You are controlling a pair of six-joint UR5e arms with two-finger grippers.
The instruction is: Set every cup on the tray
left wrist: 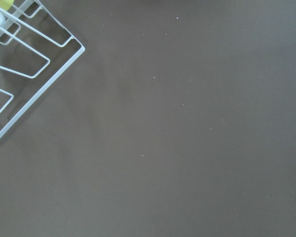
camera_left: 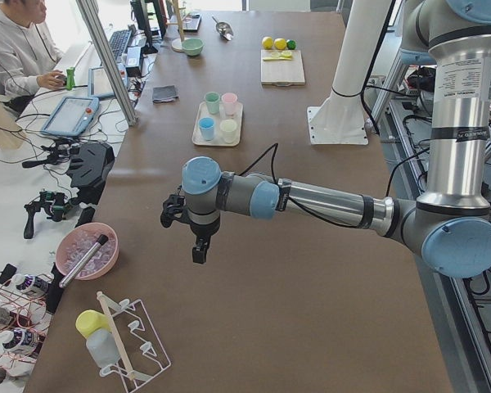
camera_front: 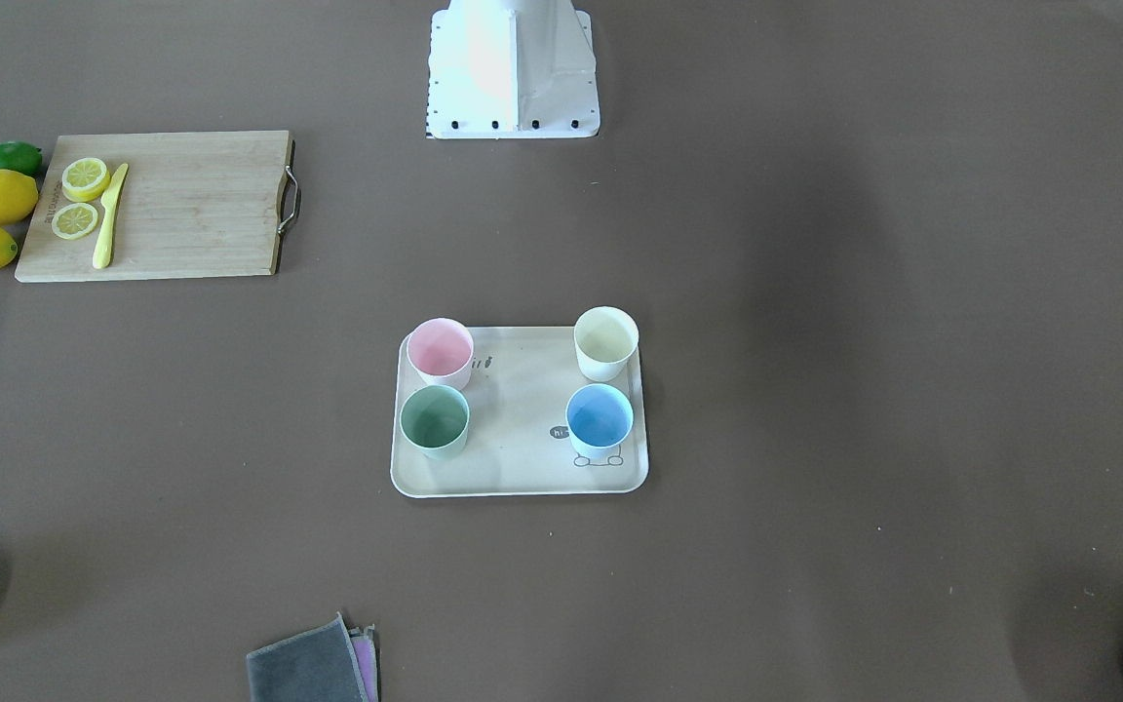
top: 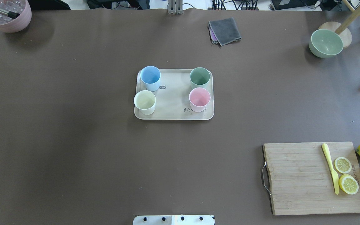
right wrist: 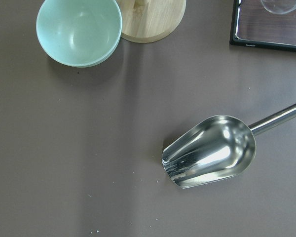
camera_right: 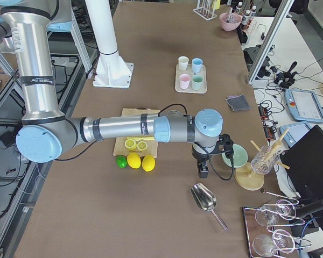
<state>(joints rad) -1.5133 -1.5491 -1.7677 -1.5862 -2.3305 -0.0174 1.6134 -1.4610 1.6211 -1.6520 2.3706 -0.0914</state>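
I see cream rectangular tray (top: pixel 173 97) mid-bench (top: pixel 73 140), long axis left-right in overhead view. Pastel pink cup (top: pixel 199 98), cream-white cup (top: pixel 144 101), sage green cup (top: pixel 200 76), light blue cup (top: pixel 150 76) upright on it, one per corner, mouths up. Only side views show left hand (camera_left: pixel 198 246) and right hand (camera_right: pixel 203 167), both well apart from tray; I cannot tell their opening. Steel scoop (right wrist: pixel 209 157) clear in right and right wrist views

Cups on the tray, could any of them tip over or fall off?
Maybe, though the risk looks small.
1. The cream cup stands right at a corner of the tray, against the rim. A bump to the tray could tip it over the edge.
2. The pink cup and green cup stand very close together, so a knock to one could topple the other.
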